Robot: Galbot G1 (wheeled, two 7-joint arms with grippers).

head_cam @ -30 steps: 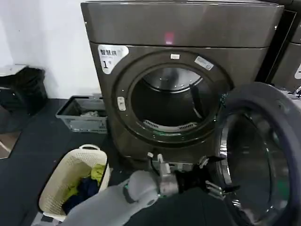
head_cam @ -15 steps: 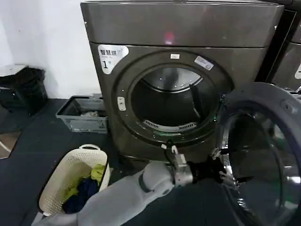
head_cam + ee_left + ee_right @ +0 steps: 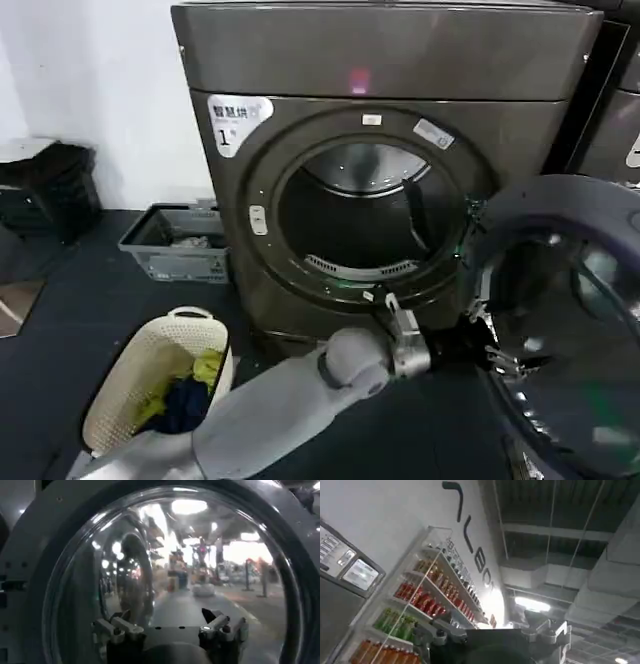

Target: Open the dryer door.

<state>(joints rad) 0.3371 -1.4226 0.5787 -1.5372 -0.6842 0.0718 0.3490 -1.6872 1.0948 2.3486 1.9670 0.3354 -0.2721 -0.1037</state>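
Nearest, the left claw [image 3: 478, 347] spreads its fingers [image 3: 116, 628] open against the inner face of the dryer door [image 3: 570, 330], which hangs swung wide to the right. Behind, the dryer [image 3: 380, 120] shows its open drum; a laundry basket [image 3: 150, 385] sits left

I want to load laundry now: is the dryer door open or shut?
Open. The dryer door hangs swung out to the right, leaving the drum opening of the dryer exposed; the left gripper is at its inner rim.
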